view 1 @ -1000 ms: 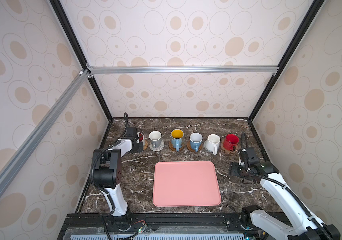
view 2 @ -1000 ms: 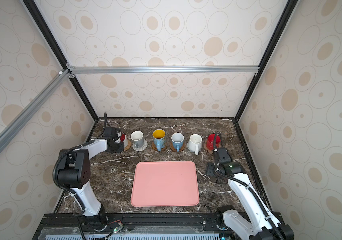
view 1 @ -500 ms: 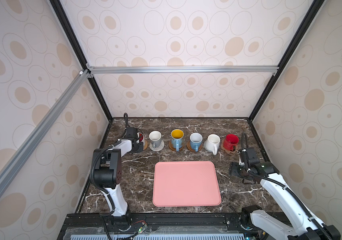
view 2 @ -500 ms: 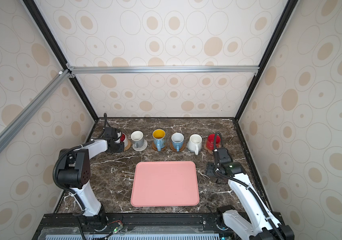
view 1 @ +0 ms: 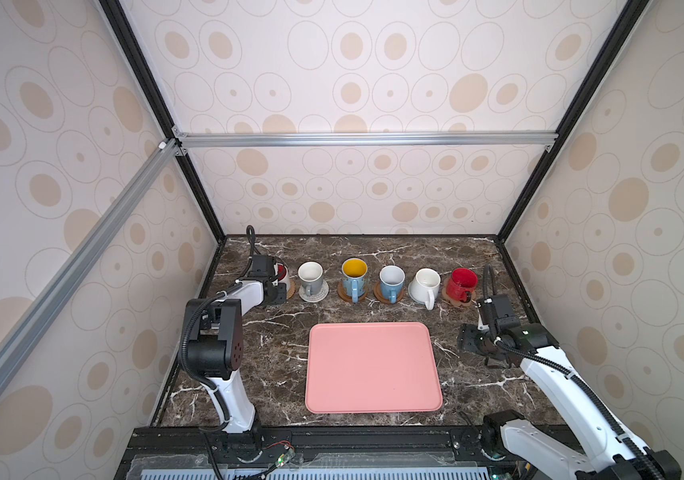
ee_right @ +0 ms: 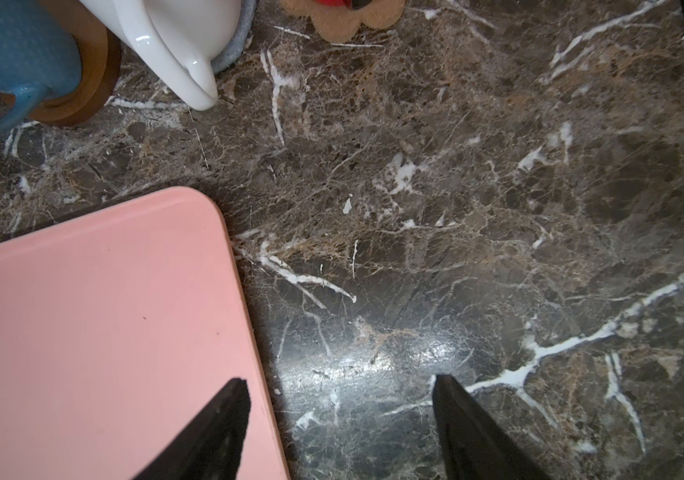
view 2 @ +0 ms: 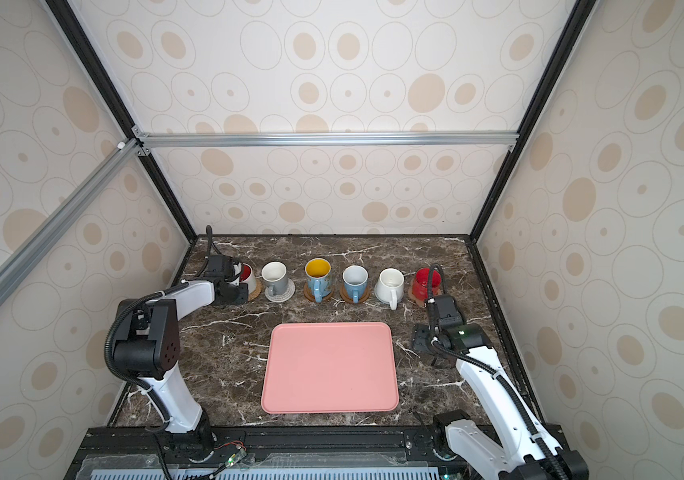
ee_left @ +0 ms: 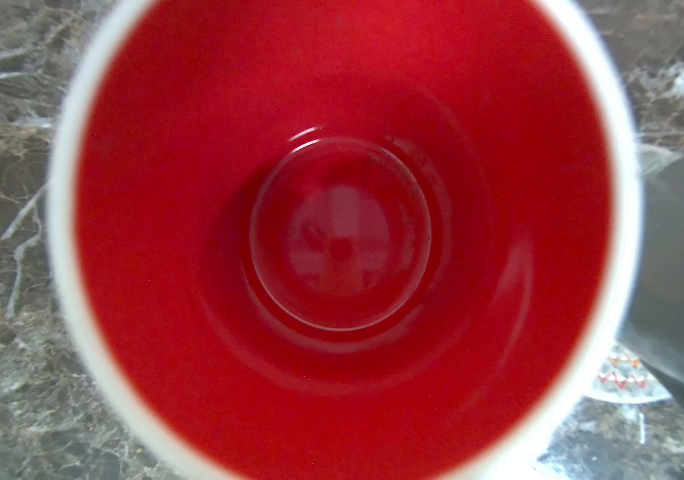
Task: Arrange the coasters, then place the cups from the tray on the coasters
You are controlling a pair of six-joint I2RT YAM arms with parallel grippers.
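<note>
The left arm (view 1: 244,293) stretches to the far left end of the mug row (view 1: 391,277). The left gripper (view 1: 276,287) is at the glossy white mug with red inside (view 1: 282,272), standing on the woven tan coaster (view 2: 256,291). Whether its jaws clamp, I cannot tell. The right gripper (ee_right: 338,386) hangs, fingers (ee_right: 224,419) apart, over the counter just right of the smooth pink tray (view 1: 373,374). Neither arm has moved since before.

6 cups (view 1: 391,277) stand behind the tray (view 1: 373,368).
</note>
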